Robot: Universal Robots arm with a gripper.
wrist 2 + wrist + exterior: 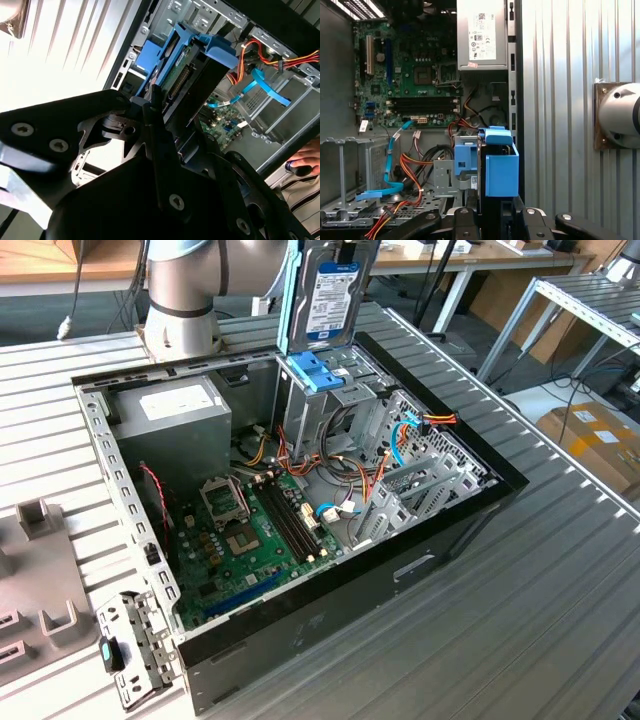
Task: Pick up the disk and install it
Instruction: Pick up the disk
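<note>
Poised over an open computer case (330,585) on the ribbed metal bench (560,620), with the arm (180,280) rising from its base (180,335) beyond the case's far corner and bending out past the top of the exterior view. End effector (495,222) clenched on the disk (335,290), black linkages flanking it in both wrist views. Held upright and clear of the bench, label toward the exterior camera, blue band above white, framed in a blue carrier (501,170). Hanging just over the drive cage (318,375) with its blue plastic top, contact between the two impossible to judge. Inside the case: a green motherboard (245,530), a grey power supply (175,410) with a white sticker, and orange, red and blue cables (400,440) looped past the metal bays (430,470). On the bench at the exterior view's left, a grey moulded fixture (40,570) and, by the case's near corner, a perforated metal bracket (135,645). Same base bolted by a square plate to the bench in the first wrist view. Beyond the bench, wooden tables (470,258), aluminium-frame racks (590,305) and a taped cardboard box (595,440) on the floor (530,400). At the edge of the second wrist view, a person's hand (306,159) beside striped fabric (295,192).
</note>
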